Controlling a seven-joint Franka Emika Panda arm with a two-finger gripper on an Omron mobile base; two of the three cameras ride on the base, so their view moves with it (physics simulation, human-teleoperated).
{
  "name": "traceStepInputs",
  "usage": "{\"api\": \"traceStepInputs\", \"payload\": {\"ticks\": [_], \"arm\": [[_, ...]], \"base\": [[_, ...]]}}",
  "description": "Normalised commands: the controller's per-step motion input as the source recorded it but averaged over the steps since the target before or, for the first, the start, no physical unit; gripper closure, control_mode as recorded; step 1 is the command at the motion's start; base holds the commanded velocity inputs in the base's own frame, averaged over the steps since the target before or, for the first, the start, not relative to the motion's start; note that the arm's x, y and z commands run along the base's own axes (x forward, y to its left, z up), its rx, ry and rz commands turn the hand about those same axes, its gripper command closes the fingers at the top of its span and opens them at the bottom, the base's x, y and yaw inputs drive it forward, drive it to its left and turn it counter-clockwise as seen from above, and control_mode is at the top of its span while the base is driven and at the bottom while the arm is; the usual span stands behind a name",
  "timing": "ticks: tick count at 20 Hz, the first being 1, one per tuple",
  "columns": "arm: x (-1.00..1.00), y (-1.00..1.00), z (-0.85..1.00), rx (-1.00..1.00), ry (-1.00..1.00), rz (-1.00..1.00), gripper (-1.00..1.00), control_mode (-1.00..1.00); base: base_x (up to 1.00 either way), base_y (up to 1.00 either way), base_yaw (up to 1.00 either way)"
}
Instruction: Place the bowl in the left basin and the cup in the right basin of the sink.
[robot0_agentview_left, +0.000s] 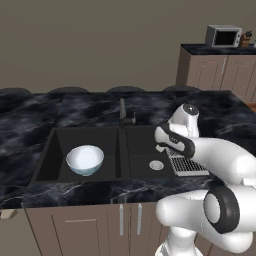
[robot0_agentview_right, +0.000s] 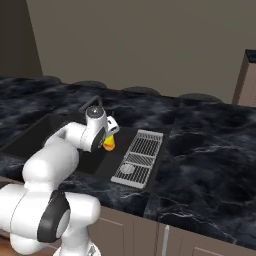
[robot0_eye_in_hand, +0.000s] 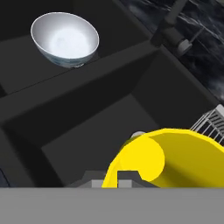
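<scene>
Cup (robot0_eye_in_hand: 175, 157) sits clamped between jaws above right basin (robot0_eye_in_hand: 87, 140).

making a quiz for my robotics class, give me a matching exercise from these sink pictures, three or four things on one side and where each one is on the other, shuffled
Things
1. bowl
2. cup
3. silver drain
4. wire rack

Places
A. on the floor of the right basin
B. held in the shut gripper, above the right basin
C. resting in the left basin
D. on the sink's right side, inside the right basin

Pairs: 1-C, 2-B, 3-A, 4-D
</scene>
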Motion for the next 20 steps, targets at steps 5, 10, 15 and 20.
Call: {"api": "traceStepInputs", "payload": {"ticks": [5, 10, 15, 20], "arm": [[0.36, 0.18, -0.34, -0.07, 0.06, 0.01, 1.00, -1.00], [0.32, 0.08, -0.33, -0.02, 0.15, 0.06, 1.00, -1.00], [0.24, 0.00, -0.33, 0.00, 0.14, 0.12, 1.00, -1.00], [0.15, 0.00, -0.27, 0.00, 0.00, 0.16, 1.00, -1.00]], "base": [[0.00, 0.00, 0.00], [0.00, 0.00, 0.00], [0.00, 0.00, 0.00], [0.00, 0.00, 0.00]]}}
